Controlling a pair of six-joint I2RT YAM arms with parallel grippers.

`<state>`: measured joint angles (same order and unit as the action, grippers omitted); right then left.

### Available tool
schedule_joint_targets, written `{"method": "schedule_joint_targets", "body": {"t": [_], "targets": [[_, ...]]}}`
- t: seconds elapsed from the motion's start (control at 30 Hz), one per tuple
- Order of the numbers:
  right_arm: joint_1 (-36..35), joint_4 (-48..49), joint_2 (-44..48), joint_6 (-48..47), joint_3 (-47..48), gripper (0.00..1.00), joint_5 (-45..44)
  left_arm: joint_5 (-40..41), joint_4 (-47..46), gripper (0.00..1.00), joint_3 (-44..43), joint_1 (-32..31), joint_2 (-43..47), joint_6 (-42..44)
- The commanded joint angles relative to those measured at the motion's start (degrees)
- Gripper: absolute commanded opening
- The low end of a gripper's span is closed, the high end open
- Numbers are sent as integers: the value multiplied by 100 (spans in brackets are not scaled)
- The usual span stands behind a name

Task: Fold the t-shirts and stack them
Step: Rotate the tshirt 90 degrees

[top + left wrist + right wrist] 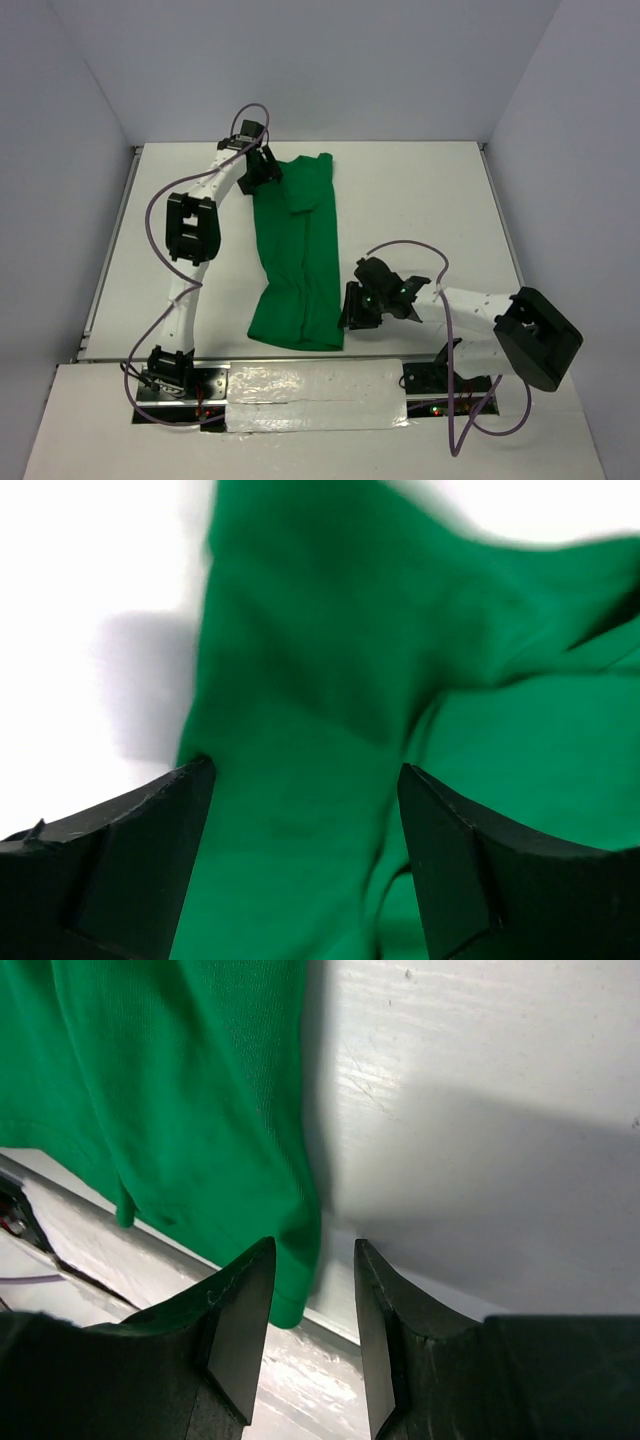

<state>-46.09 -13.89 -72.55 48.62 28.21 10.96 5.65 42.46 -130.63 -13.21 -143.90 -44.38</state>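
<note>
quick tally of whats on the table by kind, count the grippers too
green t-shirt: 1
grippers: 2 (left gripper, right gripper)
total: 3

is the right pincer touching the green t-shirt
Cannot tell: right wrist view has the t-shirt corner passing behind a right pincer finger, no plain contact or gap.

The t-shirt (298, 260) lies on the table (420, 200), stretched from 12 to 6 o'clock. The left gripper (263, 171) is over its 11 o'clock corner, the right gripper (351, 307) just beside its 5 o'clock corner.
</note>
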Motion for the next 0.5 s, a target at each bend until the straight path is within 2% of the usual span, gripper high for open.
{"method": "schedule_joint_targets", "body": {"t": [0.0,0.2,0.4,0.47], "targets": [[-32,53,-232,112,-9,45,-331,-99,-35,87,-463,12,-418,184],[-23,-34,-479,218,361,46,-489,-503,-738,84,-1148,38,-1087,272],[-23,-841,355,245,466,47,-1016,-732,-1801,82,-1807,64,-1536,237],[-23,-992,628,235,510,48,-1087,-767,-2186,83,-1791,117,-1292,167]]}}
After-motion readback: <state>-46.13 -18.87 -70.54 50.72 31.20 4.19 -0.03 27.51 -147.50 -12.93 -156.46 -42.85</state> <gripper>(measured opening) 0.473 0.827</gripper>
